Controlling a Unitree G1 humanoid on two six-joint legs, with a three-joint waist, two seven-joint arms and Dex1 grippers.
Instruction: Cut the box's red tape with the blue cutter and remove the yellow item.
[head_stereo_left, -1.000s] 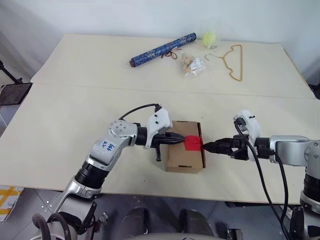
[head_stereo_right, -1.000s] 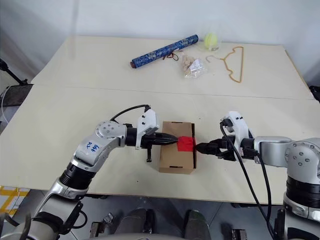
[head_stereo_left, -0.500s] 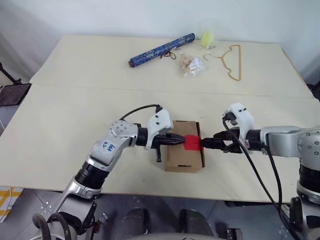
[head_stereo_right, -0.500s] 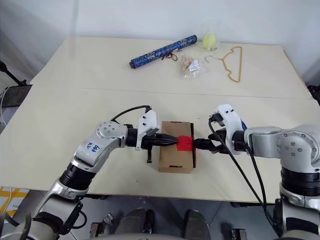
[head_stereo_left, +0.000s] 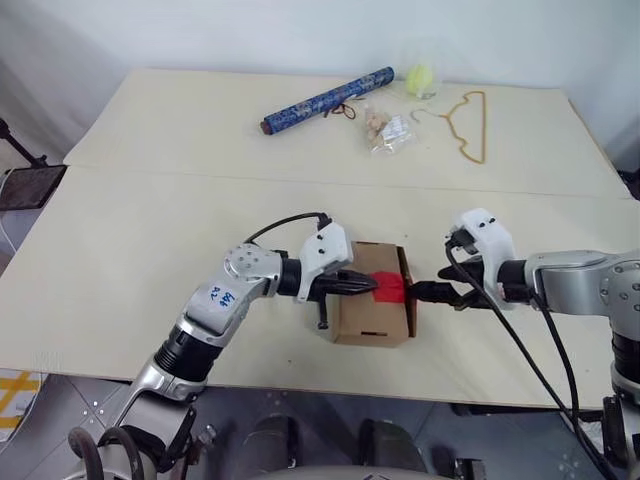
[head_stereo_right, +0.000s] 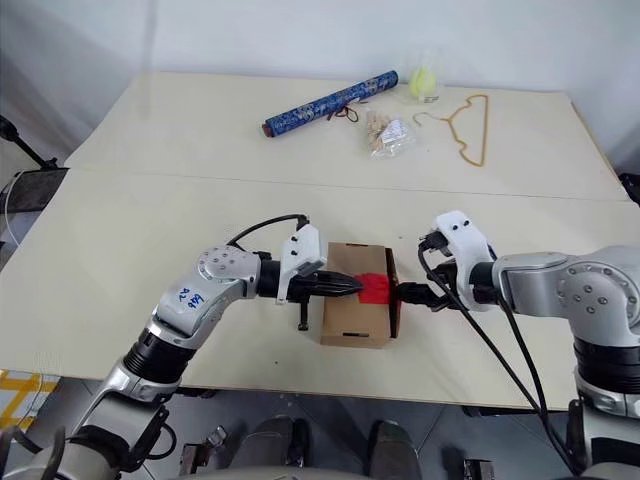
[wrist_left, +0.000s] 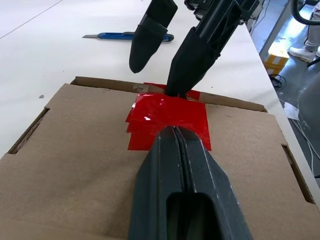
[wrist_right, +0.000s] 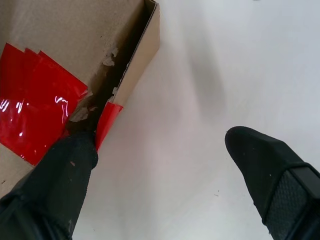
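Directly ahead of the closed left gripper (wrist_left: 174, 131), the red tape patch (wrist_left: 167, 116) sits on the small brown cardboard box (head_stereo_left: 372, 307). Opposite, the wide-open right gripper (wrist_right: 165, 150) has one finger at the taped flap edge. Beyond it lies the slim blue cutter (wrist_left: 128, 36).

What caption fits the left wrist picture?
Shut left fingers press red tape on the box; blue cutter lies beyond.
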